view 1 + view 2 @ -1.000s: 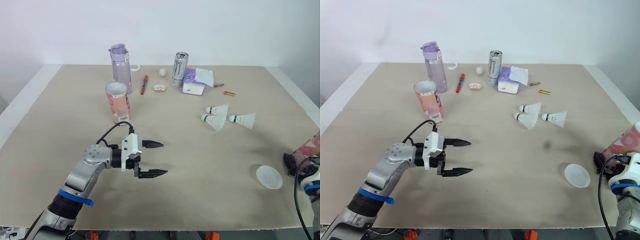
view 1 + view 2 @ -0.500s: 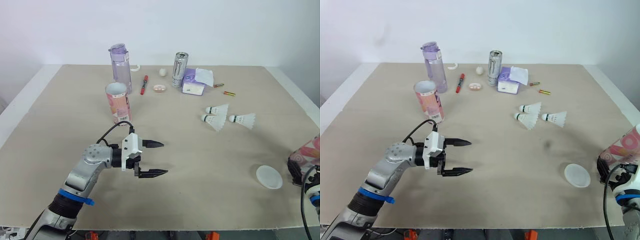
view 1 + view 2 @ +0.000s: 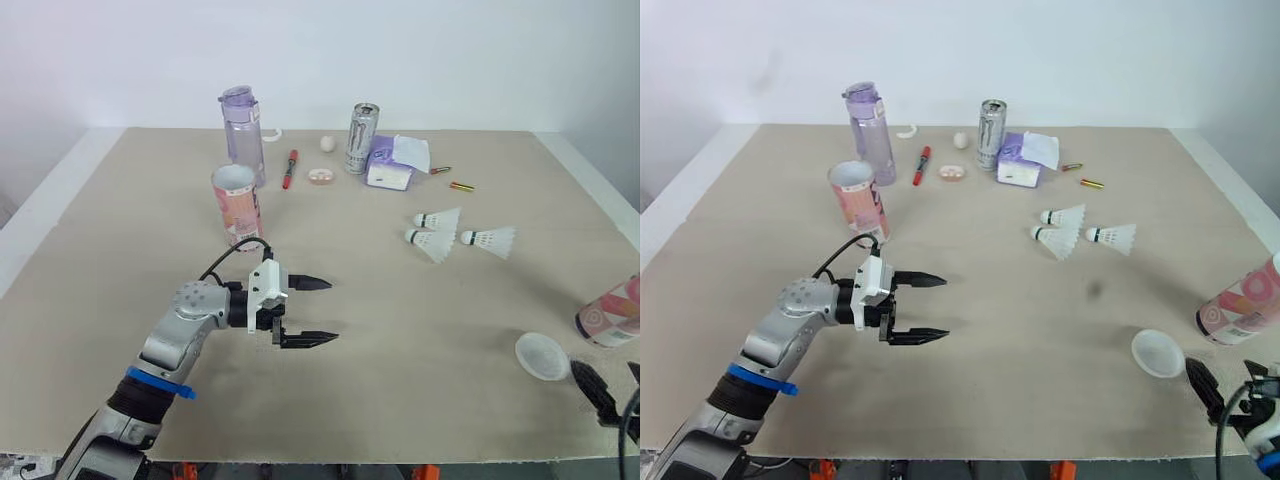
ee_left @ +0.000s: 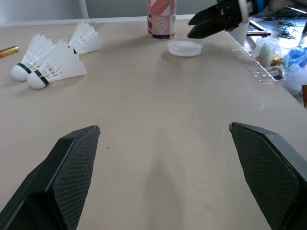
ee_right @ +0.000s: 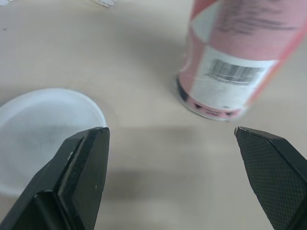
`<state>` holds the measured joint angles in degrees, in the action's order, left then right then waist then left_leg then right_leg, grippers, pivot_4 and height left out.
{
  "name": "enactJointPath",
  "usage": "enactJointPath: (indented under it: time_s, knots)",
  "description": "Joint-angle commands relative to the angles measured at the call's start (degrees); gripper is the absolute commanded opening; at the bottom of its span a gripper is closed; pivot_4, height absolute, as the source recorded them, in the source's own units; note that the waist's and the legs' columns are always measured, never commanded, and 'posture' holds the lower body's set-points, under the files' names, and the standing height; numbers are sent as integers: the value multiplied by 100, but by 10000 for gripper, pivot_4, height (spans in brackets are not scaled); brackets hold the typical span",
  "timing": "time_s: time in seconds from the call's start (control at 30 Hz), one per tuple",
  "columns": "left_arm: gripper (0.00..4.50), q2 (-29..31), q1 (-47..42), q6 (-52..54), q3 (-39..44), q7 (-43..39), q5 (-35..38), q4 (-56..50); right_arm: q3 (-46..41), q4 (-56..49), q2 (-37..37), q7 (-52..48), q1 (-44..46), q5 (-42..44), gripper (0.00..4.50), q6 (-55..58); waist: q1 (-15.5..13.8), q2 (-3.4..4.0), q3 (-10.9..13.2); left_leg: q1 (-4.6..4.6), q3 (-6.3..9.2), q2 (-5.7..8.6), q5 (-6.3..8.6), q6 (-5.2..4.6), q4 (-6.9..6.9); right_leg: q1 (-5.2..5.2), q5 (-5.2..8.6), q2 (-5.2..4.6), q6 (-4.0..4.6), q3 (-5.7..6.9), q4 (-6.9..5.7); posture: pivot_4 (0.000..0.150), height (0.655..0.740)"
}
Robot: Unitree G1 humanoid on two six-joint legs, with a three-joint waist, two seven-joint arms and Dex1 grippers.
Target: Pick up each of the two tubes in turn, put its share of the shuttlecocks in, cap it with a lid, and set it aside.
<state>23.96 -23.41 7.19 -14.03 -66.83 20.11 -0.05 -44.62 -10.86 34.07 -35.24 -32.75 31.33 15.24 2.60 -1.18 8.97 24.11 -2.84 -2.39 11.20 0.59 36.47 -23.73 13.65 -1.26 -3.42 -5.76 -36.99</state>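
- My right gripper (image 5: 170,130) hangs near the table's (image 3: 420,330) right front corner, fingers spread wide and holding nothing. The right tube (image 3: 1237,312) stands upright just ahead of it.
- The lid (image 3: 1157,352) lies flat and loose on the table just beside that tube, not touching it.
- My left gripper (image 3: 332,310) hovers over bare table left of centre, also wide open and empty.
- The left tube (image 3: 236,205) stands upright behind it, mouth open and uncapped.
- All three shuttlecocks (image 3: 435,232) lie on their sides in a loose cluster between the two tubes, well apart from both.
- The right tube's mouth is out of frame, so I cannot tell whether it holds anything or is capped.
- I judge the task about half done: the right tube is set aside, one lid is loose, three shuttlecocks are outside, and the left tube is open.
- Next, I would take the left gripper to the left tube and draw the right one back from the set-aside tube toward the middle. The tube sits close to the table edge, so I'd back away squarely to avoid nudging it off.
- The far clutter is a water bottle (image 3: 243,135), red pen (image 3: 290,168), can (image 3: 361,138), tissue pack (image 3: 393,165) and batteries (image 3: 460,186). It stands well behind the working area and blocks nothing.
- The lid is the one thing near the right fingers' path.
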Motion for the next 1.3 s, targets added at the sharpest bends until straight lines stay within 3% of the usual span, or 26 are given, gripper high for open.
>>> enactJointPath:
  time_s: [0.03, 0.1, 0.3, 0.5, 0.67, 0.97, 1.3]
  knots:
    - [45000, -9, -186, -145, 146, -4, -4, 92, -147, -840, 372, -927, -220, 408, 44814, -56, 11, -4, 2, -2, -1, -3, 0, 0, 2, -1, -2, 2, 1, 1, 0, 1500, 7400]
    - [45000, -26, -197, -107, 228, 87, 45, 127, 118, -1131, 549, -1252, -114, 475, 44814, -78, 14, -9, 5, -2, 1, -6, 0, 0, 2, -1, -4, 5, 3, 3, 0, 1500, 7400]
    - [45000, -66, 17, -130, 516, 678, -59, -70, 1867, -1272, 899, -1705, 1676, 250, 44814, -169, 20, -31, 15, -1, -2, -16, 0, 0, 5, -6, -13, 13, 12, 8, 0, 1500, 7400]
    - [45000, -163, 542, -61, 1015, 1934, -401, -605, 3577, 21, 557, -2486, 4064, -325, 44814, -553, 13, -50, 25, 12, 0, -14, 1, 2, 4, -11, -10, 19, 4, 3, -1, 1500, 7400]
    - [45000, -239, 1041, 318, 1366, 2844, -480, -1170, 4229, 1185, 206, -3049, 5203, -592, 44814, -1001, -104, -63, 29, 30, 18, -11, 6, 6, 6, -13, -16, 18, -8, 18, -5, 1500, 7400]
    - [45000, -366, 1130, 764, 1964, 3851, -370, -1094, 4580, 2265, -426, -3368, 6081, -751, 44814, -1348, -129, -64, 29, 30, 20, -18, 11, 6, 17, -12, -36, 26, 18, 24, -10, 1500, 7400]
    - [45000, -239, 636, 873, 2094, 4027, -420, -343, 4580, 2708, -643, -3255, 6337, -1011, 44814, -1720, -129, -64, 29, 28, 14, -23, 8, 12, 20, -14, -47, 32, 21, 21, -12, 1500, 7400]
